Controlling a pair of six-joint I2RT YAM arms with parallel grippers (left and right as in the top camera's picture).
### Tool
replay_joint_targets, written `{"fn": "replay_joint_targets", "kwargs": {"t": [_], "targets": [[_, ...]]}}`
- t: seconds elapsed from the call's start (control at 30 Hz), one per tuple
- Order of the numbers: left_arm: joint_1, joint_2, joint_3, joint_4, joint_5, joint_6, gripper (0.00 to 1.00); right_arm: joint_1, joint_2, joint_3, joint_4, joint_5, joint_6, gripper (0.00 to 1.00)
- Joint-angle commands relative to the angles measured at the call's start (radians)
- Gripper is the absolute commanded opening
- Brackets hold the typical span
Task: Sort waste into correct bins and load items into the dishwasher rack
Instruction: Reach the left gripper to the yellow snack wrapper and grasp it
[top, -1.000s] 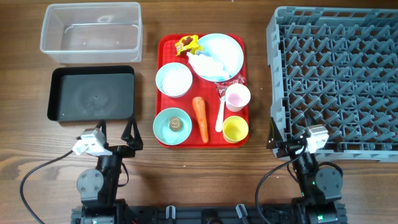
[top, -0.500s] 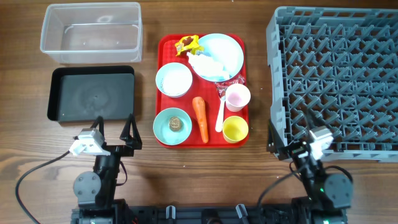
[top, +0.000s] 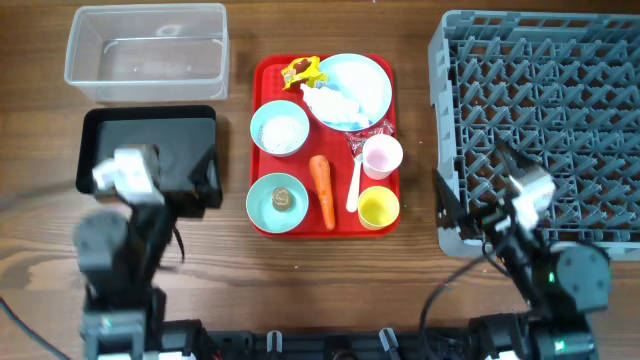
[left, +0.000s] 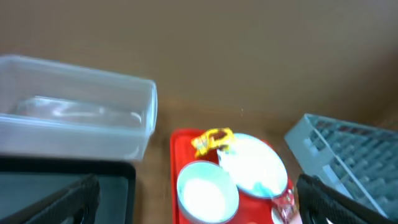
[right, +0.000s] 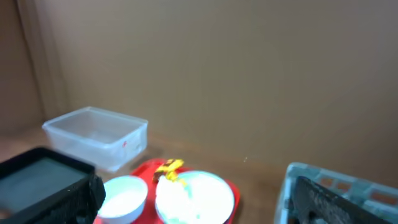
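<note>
Carrot (top: 322, 190), crumpled tissue (top: 333, 102) and pale blue plate (top: 368, 80) lay on the red tray (top: 264, 85), between the black tray (top: 160, 130) and dishwasher rack (top: 540, 100). I saw my left hand (left: 198, 186) and right hand (right: 198, 186) both spread wide, holding nothing.

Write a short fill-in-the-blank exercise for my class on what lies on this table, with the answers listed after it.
1. The carrot lies on a serving tray coloured ____.
2. The small brown lump sits in a pale ____ bowl.
3. Seen from overhead, the dishwasher rack stands to the ____ of the serving tray.
4. The clear tub lies beside a shallower bin coloured ____.
Missing words: red; blue; right; black.
</note>
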Motion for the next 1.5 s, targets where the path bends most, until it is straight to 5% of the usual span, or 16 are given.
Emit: {"fn": "replay_joint_targets", "kwargs": {"t": [0.0, 0.5, 1.0, 1.33, 1.47], "targets": [[-0.010, 0.219, 0.266, -0.155, 0.033, 0.129, 1.00, 0.005, 0.129, 0.133, -0.077, -0.076, -0.015, 1.00], [-0.112, 1.081, 1.245, -0.875, 0.033, 0.250, 1.00, 0.005, 0.660, 0.948, -0.915, -0.074, -0.042, 1.00], [-0.196, 1.366, 1.276, -0.564, 0.120, 0.246, 1.00, 0.006, 0.857, 0.979, -1.057, -0.084, -0.030, 1.00], [-0.400, 1.516, 1.276, -0.412, -0.282, 0.246, 0.99, 0.005, 0.864, 0.979, -1.079, -0.081, -0.035, 0.99], [-0.438, 1.585, 1.276, -0.372, -0.316, 0.245, 0.99, 0.005, 0.865, 0.974, -1.091, -0.078, -0.040, 0.99]]}}
